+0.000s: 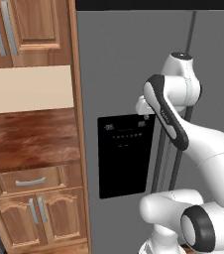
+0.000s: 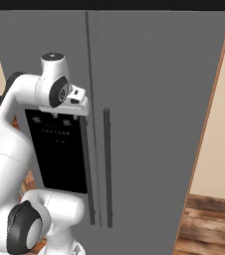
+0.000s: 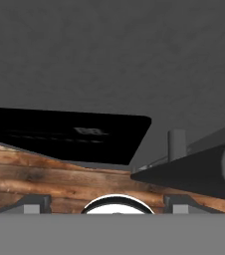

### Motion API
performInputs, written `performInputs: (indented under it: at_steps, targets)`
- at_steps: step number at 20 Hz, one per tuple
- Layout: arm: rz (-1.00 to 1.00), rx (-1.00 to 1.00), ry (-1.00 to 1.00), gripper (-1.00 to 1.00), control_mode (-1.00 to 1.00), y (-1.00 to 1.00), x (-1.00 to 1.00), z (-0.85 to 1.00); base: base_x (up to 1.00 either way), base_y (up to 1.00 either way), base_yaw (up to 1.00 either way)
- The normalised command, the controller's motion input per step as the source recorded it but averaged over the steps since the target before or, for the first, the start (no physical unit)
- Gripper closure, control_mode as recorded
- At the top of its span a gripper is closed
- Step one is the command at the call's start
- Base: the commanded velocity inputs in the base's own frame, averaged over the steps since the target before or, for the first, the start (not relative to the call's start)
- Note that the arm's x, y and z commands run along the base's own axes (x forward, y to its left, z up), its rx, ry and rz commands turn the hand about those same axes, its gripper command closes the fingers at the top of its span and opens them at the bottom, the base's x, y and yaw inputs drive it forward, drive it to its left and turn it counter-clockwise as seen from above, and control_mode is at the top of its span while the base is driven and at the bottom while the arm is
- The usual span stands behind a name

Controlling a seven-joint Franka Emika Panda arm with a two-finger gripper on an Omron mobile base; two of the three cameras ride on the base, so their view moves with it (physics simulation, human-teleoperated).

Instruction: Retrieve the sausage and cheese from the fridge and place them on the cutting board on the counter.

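Left base view showed the fridge shut; my jaws stood released by its handles. Nothing was retrieved yet.

no text can be read anywhere. the glossy black rectangular dispenser panel on the tall grey side-by-side fridge carries a few small pale display marks and dotted lines, too blurred to make out as letters or numbers in any view.
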Motion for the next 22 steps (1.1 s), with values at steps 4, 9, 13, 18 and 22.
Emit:
performInputs:
  at_steps: [4,9,13,18,22]
  targets:
    - [0.00,0.00,0.00,-1.00,1.00,0.00,0.00,0.00,0.00,0.00,0.00]
    - [0.00,0.00,0.00,-1.00,1.00,0.00,0.00,0.00,-0.02,0.00,0.00]
    - [0.00,0.00,0.00,-1.00,1.00,0.00,0.00,0.00,-0.13,0.00,0.00]
    - [0.00,0.00,0.00,-1.00,1.00,0.00,0.00,0.00,-0.46,0.25,0.00]
    - [0.00,0.00,0.00,-1.00,1.00,0.00,0.00,0.00,0.18,0.83,-0.01]
